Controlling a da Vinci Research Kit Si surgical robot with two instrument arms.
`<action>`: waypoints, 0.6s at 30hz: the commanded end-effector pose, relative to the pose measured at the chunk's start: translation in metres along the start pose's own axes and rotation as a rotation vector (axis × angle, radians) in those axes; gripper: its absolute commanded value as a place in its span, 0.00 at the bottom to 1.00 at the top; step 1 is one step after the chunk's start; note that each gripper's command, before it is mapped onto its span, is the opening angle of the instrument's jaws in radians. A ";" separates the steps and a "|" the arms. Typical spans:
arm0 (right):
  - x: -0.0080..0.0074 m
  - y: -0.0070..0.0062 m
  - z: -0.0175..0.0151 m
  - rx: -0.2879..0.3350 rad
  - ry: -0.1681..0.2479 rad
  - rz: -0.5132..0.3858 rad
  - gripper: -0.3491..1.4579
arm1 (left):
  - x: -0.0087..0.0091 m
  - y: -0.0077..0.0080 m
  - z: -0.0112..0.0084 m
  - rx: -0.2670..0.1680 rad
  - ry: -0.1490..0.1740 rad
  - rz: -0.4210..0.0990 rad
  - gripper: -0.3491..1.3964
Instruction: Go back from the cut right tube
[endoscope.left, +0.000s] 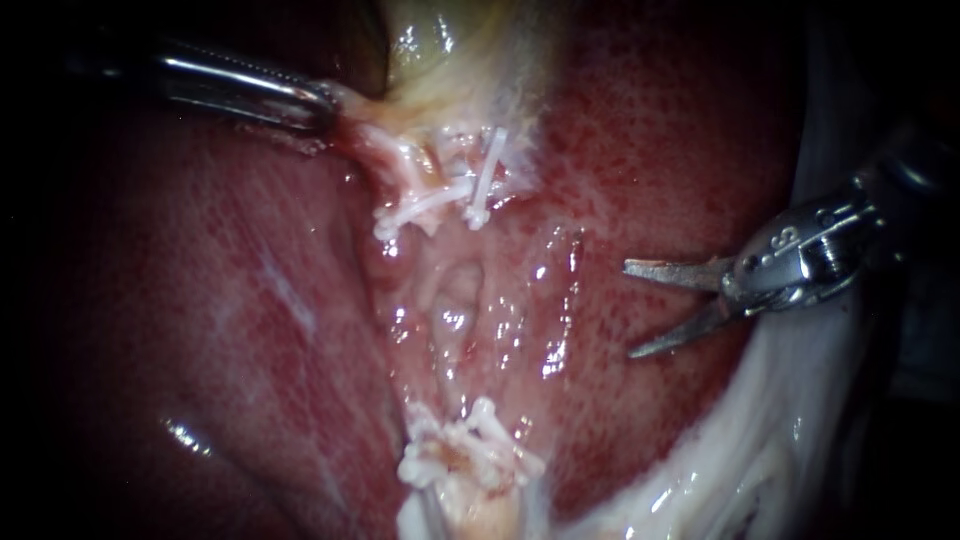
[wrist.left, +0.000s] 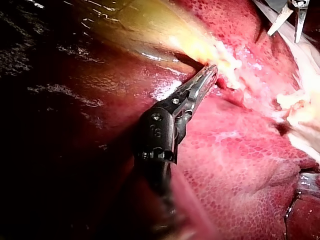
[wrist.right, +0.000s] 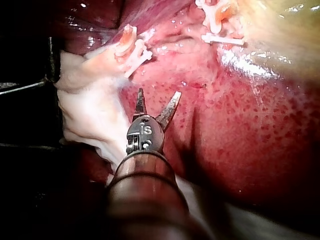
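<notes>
Right instrument (endoscope.left: 630, 308), jaws spread and empty, lies over the liver (endoscope.left: 650, 180), well apart from the cut tube (endoscope.left: 455, 505), which bears upper clips (endoscope.left: 485, 180) and lower clips (endoscope.left: 470, 450). Left instrument (endoscope.left: 328, 110) jaws pinch pale tissue (endoscope.left: 385, 145) beside the gallbladder (endoscope.left: 440, 60). The tube's stumps look soft, slippery and fragile, and are best left ungrasped. The tissue carries no labels.

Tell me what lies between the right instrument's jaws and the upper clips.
Only bare liver, seen in the endoscope view: the right instrument, jaws open, stands clear of the clips.
</notes>
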 end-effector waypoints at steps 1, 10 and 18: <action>0.0000 0.0000 0.0000 0.000 0.000 0.000 0.99 | -0.0002 0.0001 0.0004 -0.002 -0.002 0.002 0.00; 0.0001 0.0000 0.0001 0.000 0.000 0.000 0.99 | -0.0011 0.0000 0.0025 -0.001 -0.011 0.011 0.00; 0.0001 -0.0001 0.0000 0.000 0.000 0.000 0.99 | -0.0012 -0.0002 0.0031 0.002 -0.010 0.011 0.00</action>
